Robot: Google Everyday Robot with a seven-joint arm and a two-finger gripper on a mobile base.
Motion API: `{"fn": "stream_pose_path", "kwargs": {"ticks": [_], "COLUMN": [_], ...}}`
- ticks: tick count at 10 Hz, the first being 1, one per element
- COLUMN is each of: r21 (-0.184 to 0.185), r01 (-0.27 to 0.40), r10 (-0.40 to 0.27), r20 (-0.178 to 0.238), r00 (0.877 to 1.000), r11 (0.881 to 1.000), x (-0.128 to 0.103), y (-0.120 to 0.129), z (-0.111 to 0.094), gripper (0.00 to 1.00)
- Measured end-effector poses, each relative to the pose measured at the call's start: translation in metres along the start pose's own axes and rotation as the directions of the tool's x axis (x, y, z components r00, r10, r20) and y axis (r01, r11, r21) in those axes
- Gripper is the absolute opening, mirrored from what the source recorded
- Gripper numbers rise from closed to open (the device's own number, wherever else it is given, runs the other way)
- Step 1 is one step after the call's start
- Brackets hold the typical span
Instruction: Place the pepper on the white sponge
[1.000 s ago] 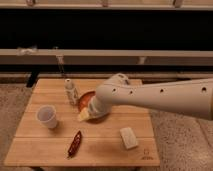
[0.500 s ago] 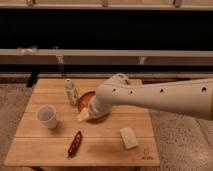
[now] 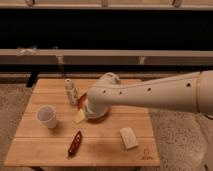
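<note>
The dark red pepper (image 3: pixel 75 144) lies on the wooden table (image 3: pixel 40 150) near the front, left of centre. The white sponge (image 3: pixel 129 137) lies flat to the right of it, near the front right. My arm reaches in from the right across the table. My gripper (image 3: pixel 80 114) hangs at its left end, above the table just behind the pepper, in front of the orange bowl (image 3: pixel 85 98). The pepper and sponge are apart, and the gripper touches neither.
A white paper cup (image 3: pixel 47 116) stands at the left of the table. A small bottle (image 3: pixel 70 91) stands at the back, left of the arm. A dark rail and wall run behind the table.
</note>
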Motion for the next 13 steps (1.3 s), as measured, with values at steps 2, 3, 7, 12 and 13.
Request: {"fn": "stream_pose_path", "kwargs": {"ticks": [2,3,7,12,13], "r21": [0.031,0.041,0.079,0.112,0.115], "r01": [0.01,0.017,0.0,-0.049,-0.066], "r10": [-0.01,-0.015,0.009,0.068,0.087], "r20": [-0.024,-0.04,-0.112,-0.177,-0.19], "r00": [1.0,0.999,0.994,0.982,0.978], "r11": [0.999,0.999,0.997,0.992,0.991], "x": [0.011,0.016,0.034,0.033,0.033], "y": [0.031,0.048,0.089,0.091,0.088], "z": [0.008,0.016,0.076,0.135,0.143], "gripper": [0.8,0.8,0.8,0.8,0.8]}}
